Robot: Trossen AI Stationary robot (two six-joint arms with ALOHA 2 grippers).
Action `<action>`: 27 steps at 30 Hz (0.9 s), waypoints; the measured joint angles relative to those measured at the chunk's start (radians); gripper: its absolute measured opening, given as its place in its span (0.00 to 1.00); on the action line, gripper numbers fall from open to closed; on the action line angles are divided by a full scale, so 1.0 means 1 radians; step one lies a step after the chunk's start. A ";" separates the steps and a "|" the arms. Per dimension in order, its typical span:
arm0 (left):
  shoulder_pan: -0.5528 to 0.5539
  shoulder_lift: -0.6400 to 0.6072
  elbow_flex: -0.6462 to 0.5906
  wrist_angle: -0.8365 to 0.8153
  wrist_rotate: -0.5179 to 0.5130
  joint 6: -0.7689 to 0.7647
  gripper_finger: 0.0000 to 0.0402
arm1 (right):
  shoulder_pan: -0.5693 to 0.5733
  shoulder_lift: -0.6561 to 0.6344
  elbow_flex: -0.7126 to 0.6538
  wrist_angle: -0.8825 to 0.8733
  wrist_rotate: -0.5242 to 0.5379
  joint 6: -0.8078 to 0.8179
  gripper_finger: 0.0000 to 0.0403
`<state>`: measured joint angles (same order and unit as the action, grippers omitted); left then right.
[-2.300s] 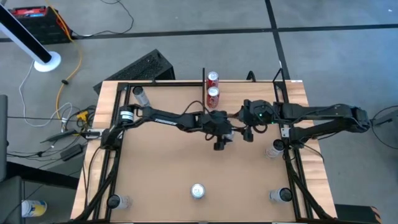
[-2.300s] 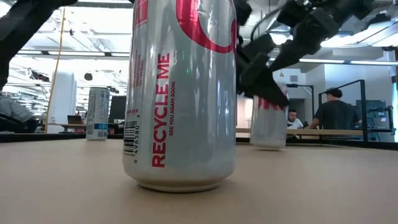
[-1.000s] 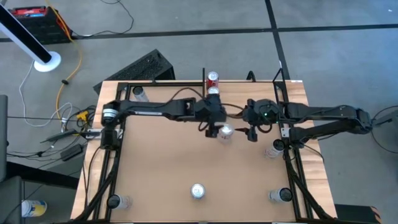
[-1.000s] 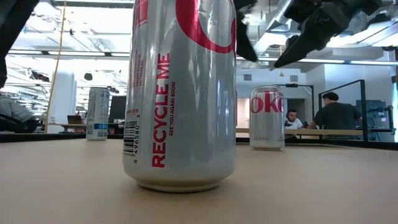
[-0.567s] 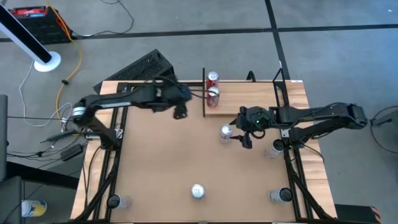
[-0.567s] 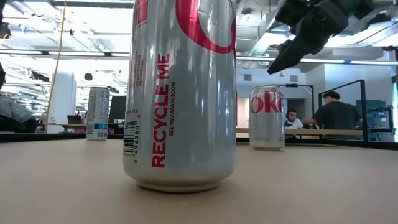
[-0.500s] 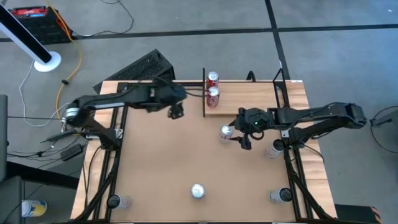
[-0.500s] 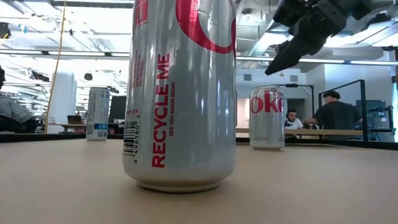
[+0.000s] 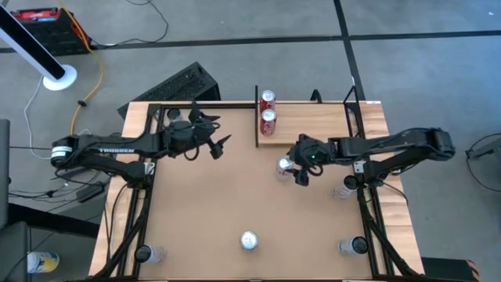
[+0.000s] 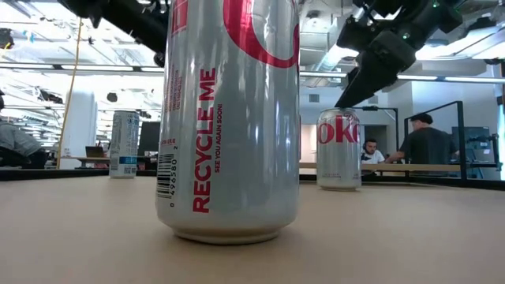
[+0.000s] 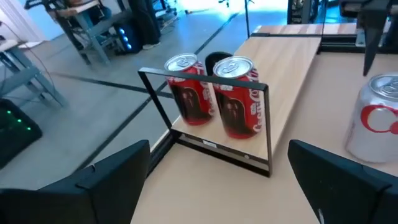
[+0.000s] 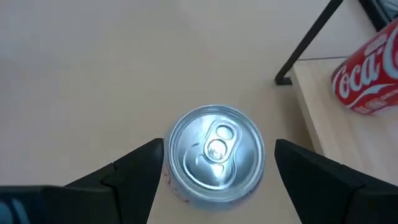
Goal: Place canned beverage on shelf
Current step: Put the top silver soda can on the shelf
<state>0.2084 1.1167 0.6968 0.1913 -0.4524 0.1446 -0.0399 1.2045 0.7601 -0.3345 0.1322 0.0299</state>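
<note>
A silver Coke can (image 9: pixel 283 166) stands upright on the brown table, just in front of the pale shelf (image 9: pixel 321 121). My right gripper (image 9: pixel 296 171) hangs open right above that can (image 12: pixel 214 152), its fingers (image 12: pixel 134 171) on either side of the top, touching nothing; the low view shows the gripper (image 10: pixel 353 88) just over the can (image 10: pixel 339 150). Two red cans (image 9: pixel 268 110) stand on the shelf beside its black bar (image 9: pixel 257 117). My left gripper (image 9: pixel 218 146) is open at the table's far left, facing the red cans (image 11: pixel 214 96).
A second silver can (image 9: pixel 249 240) stands near the table's front edge, huge in the low view (image 10: pixel 233 118). More silver cans stand near the table's corners (image 9: pixel 176 117) (image 9: pixel 344 188) (image 9: pixel 352 247). People (image 10: pixel 426 142) are in the room behind.
My left gripper has drawn back, open, from beside the silver can at the table's middle toward the left edge, rolling as it went. My right gripper has moved a little left and down over the silver can, still open. The can has stayed put.
</note>
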 joint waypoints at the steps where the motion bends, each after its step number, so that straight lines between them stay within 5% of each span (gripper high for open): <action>1: 0.003 -0.002 -0.005 0.003 0.001 -0.005 0.91 | 0.000 0.003 -0.001 -0.005 0.000 0.000 0.82; 20: 0.045 -0.004 -0.008 0.001 0.055 -0.037 0.91 | -0.002 0.086 0.003 0.044 0.000 -0.004 0.82; 27: 0.045 -0.004 -0.008 0.001 0.055 -0.037 0.91 | -0.001 0.050 0.000 0.020 -0.007 -0.008 0.74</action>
<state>0.2535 1.1130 0.6888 0.1921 -0.3976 0.1078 -0.0410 1.2542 0.7597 -0.3149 0.1248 0.0223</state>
